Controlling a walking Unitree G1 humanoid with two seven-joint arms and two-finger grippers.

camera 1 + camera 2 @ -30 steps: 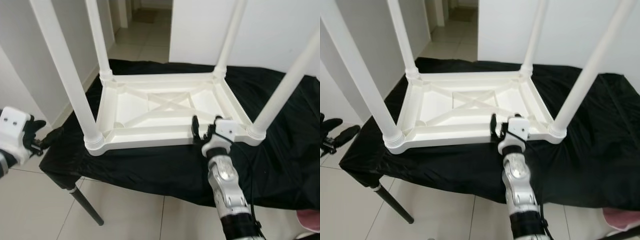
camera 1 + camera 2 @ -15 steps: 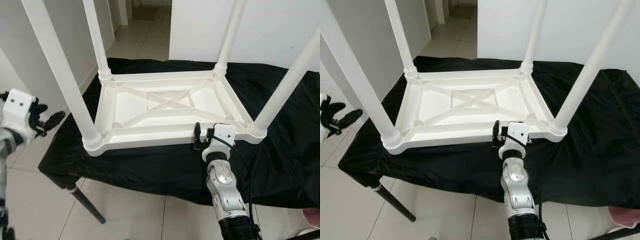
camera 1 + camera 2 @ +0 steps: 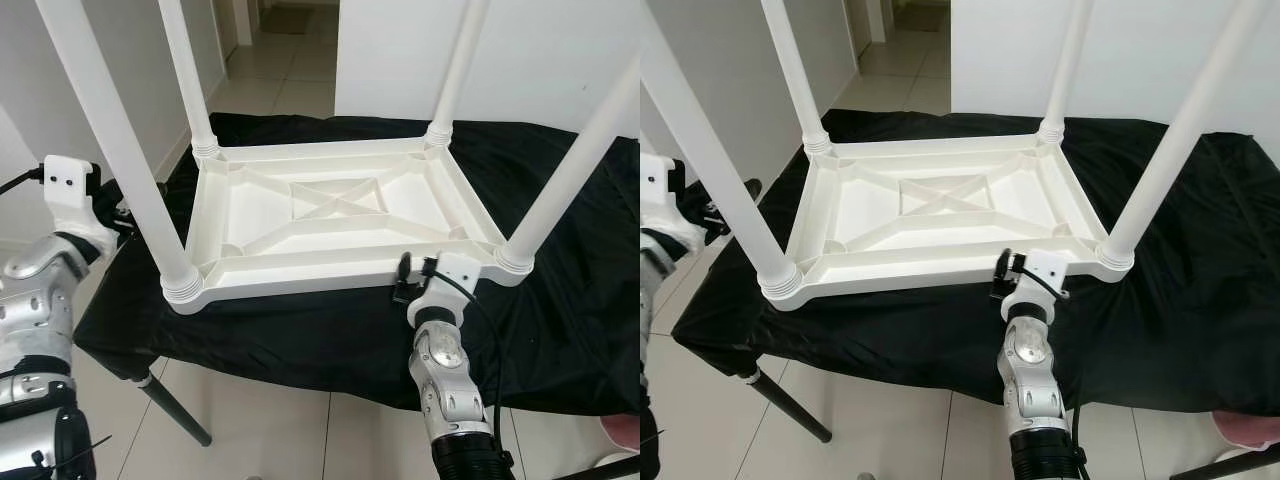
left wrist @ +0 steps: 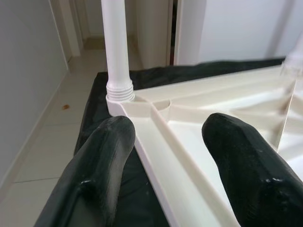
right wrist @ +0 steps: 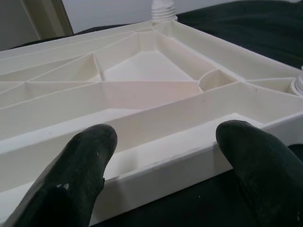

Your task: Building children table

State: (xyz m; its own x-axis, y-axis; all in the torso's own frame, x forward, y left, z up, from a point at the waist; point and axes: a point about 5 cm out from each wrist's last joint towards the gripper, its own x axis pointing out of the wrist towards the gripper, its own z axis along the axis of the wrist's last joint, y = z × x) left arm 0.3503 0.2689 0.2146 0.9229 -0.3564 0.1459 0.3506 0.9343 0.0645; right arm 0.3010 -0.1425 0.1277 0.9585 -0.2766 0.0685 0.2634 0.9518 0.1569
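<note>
White table [image 3: 940,215] upside down on black cloth [image 3: 1160,290]; right gripper [image 3: 998,278] at near rim.

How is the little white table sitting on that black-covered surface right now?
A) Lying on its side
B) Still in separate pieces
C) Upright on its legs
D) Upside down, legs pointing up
D: the white table rests top-down on the black cloth, ribbed underside showing, all four legs rising from the corners.

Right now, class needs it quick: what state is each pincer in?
Left pincer: open, holding nothing, at the white table's left edge.
Right pincer: open, holding nothing, at the table's near edge.
</note>
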